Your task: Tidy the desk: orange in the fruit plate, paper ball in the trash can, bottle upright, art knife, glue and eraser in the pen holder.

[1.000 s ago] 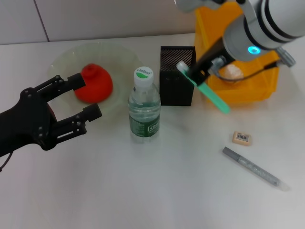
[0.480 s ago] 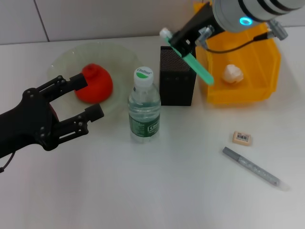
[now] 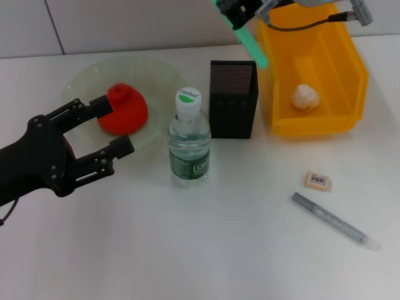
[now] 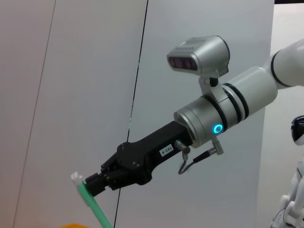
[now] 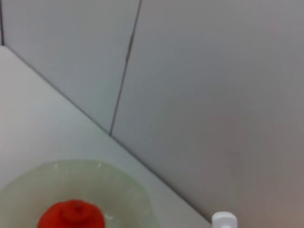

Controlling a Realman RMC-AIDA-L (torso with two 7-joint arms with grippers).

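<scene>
As the right claw (image 3: pixel 236 14), clamped on the green art knife (image 3: pixel 250 39), is rising from beside the pen holder (image 3: pixel 232 107) to above its far rim, insertion is nearing, while the left claw (image 3: pixel 94 139) is waiting open well left of it.

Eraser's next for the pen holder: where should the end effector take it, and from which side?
Come straight down on the eraser. It is a small block lying flat on the table, so pinch across its two long edges, with the label between the fingers. It lies apart from the grey pen.

Red-orange orange (image 3: pixel 123 110) sits on a pale-green plate (image 3: pixel 81 78); black mesh holder (image 3: pixel 232 100) beside a yellow bin (image 3: pixel 350 75); the eraser (image 3: pixel 317 181) is beige.
</scene>
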